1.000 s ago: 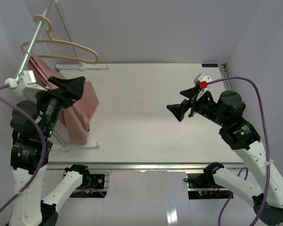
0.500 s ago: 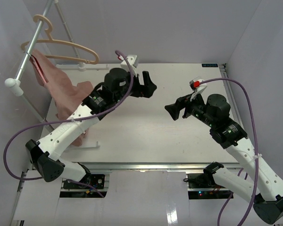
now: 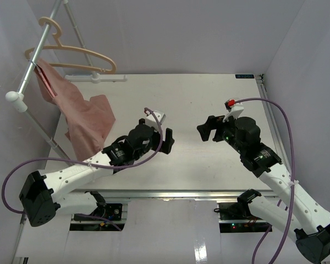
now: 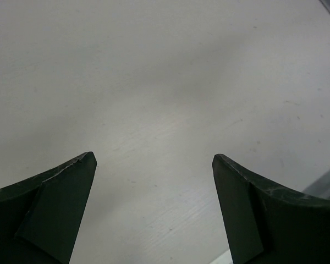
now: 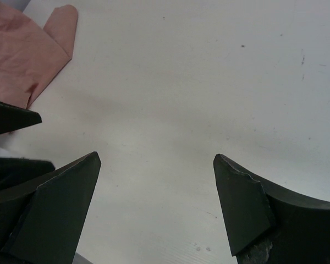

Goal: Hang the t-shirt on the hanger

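The dusty-pink t-shirt hangs from the slanted rail at the left, and its lower part drapes onto the table. A corner of the t-shirt shows at the top left of the right wrist view. The beige hanger is in view; I can make it out from the cloth. My left gripper is open low over the bare table middle, well right of the t-shirt, with nothing between its jaws. My right gripper is open and empty, facing the left one across a short gap.
The beige hanger hangs on the metal rail of the clothes rack at the far left. The rack's white foot bar lies along the table's back edge. The white table ends at a metal strip on the near side.
My left arm has swung away from the t-shirt at the rack and come down to the table middle. The right gripper has shifted slightly nearer and lower. The t-shirt stays hanging.
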